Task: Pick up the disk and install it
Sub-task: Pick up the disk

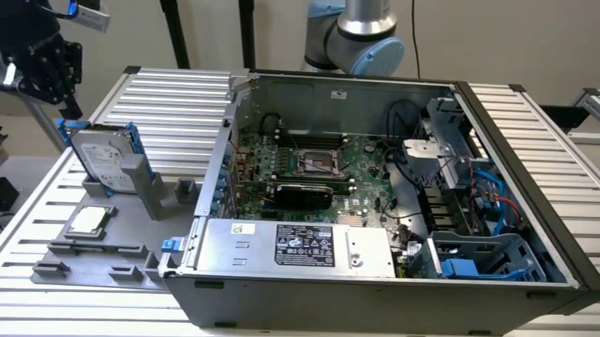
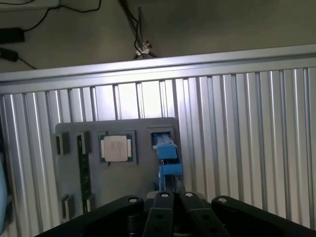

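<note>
Blue-framed disk (image 1: 98, 158) stands upright; gripper (image 2: 174, 200) seemingly clear above.

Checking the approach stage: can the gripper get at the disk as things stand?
Probably yes: the gripper hangs above the disk, which stands upright in the grey holder, nothing between them.

Exterior view: soft, even overhead light, moderately bright. The open computer case (image 1: 375, 91) holds shadow along its inner walls. Wrist view: dimmer overall, with a bright band of glare across the ribbed table (image 2: 143, 98) near its edge. My gripper (image 2: 175, 197) reads as a dark silhouette.
</note>
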Tool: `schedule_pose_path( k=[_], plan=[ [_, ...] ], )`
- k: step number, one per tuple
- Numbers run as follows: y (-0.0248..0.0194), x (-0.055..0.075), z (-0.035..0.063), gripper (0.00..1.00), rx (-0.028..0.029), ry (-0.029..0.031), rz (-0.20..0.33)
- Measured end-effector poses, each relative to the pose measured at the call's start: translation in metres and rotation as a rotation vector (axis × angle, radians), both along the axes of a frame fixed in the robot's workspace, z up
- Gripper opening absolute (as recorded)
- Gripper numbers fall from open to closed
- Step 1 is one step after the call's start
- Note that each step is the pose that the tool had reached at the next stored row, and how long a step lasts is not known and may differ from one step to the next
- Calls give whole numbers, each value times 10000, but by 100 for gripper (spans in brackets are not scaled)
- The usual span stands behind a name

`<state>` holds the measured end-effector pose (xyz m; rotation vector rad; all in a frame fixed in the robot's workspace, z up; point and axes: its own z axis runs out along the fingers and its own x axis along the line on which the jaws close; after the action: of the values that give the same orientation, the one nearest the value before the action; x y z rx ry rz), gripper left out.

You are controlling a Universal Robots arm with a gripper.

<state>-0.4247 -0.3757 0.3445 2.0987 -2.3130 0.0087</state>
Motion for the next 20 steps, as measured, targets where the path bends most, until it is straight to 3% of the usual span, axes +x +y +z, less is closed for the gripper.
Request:
schedule_pose_path(
  k=[9,20],
  plan=[
    [-36,7,-22,100,51,0,38],
    [-34,15,-174,100,167,2,38]
  ],
)
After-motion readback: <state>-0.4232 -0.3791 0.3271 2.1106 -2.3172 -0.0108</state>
